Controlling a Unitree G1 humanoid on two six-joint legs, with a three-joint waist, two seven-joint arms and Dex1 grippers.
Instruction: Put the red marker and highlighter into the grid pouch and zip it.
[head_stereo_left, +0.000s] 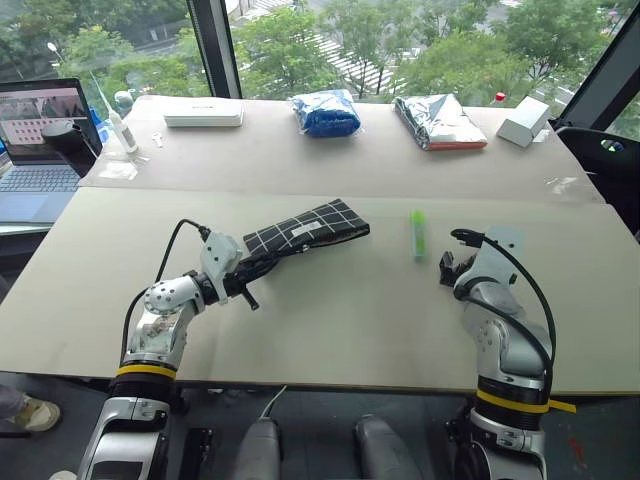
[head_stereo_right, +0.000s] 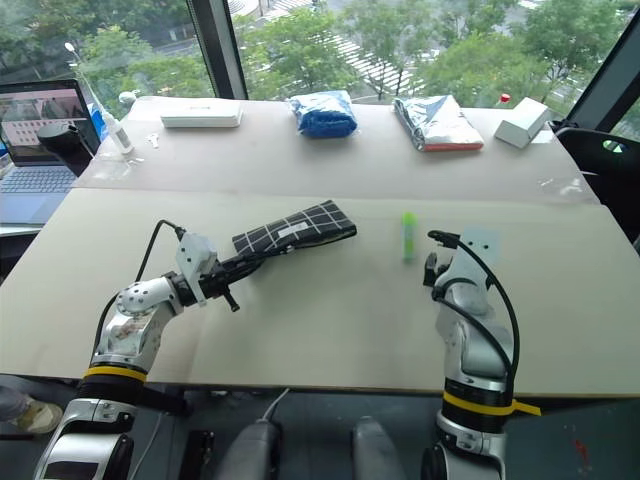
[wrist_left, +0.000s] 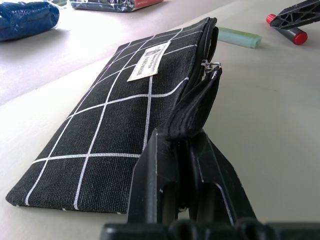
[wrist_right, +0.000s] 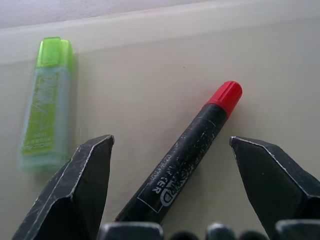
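Black fabric grid pouch (wrist_left: 115, 115) bears a small white label with unreadable print; left gripper (wrist_left: 182, 150) jaws clamp its zipper strap (wrist_left: 195, 107). Right gripper (wrist_right: 170, 150) jaws stand apart around the black-barrelled, red-capped marker (wrist_right: 187, 155), beside the translucent green highlighter (wrist_right: 45, 100).

Black white-gridded grid pouch (head_stereo_left: 305, 229), light-green highlighter (head_stereo_left: 418, 233), black red-capped red marker (wrist_right: 186, 150).

left gripper (wrist_left: 182, 150): clamped on the black zipper strap (wrist_left: 195, 107)
grid pouch (wrist_left: 120, 115): flat on table (wrist_left: 260, 125)
highlighter (wrist_left: 239, 37): right of pouch
red marker (wrist_left: 292, 34): near highlighter
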